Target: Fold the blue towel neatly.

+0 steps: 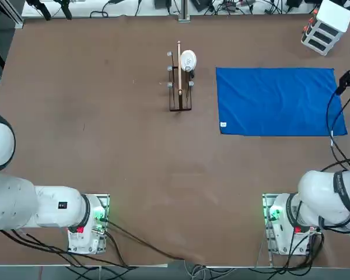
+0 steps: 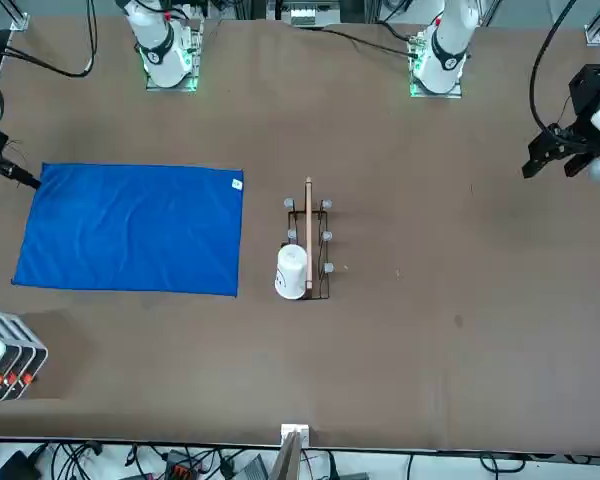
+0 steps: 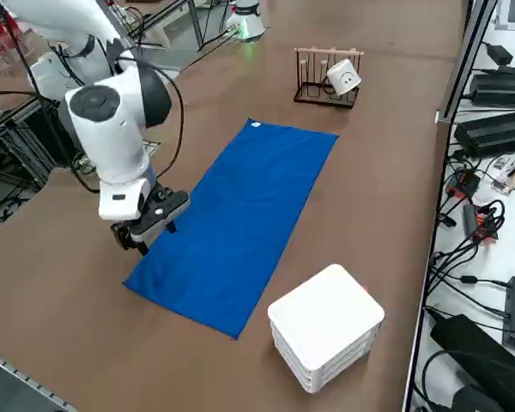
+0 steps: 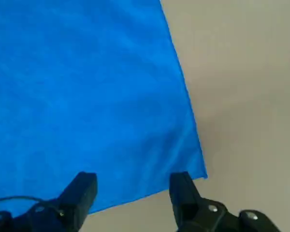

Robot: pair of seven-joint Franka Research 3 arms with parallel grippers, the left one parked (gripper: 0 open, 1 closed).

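Note:
The blue towel lies spread flat on the right half of the brown table, with its small white tag at the near corner toward the table's middle. My right gripper is low at the towel's outer short edge, near its near corner. In the wrist view the gripper is open: its two black fingers stand apart, straddling the hem of the towel beside a corner. Nothing is held.
A small wooden rack holding a white cup stands mid-table, left of the towel. A white stacked box sits at the far right corner, beyond the towel.

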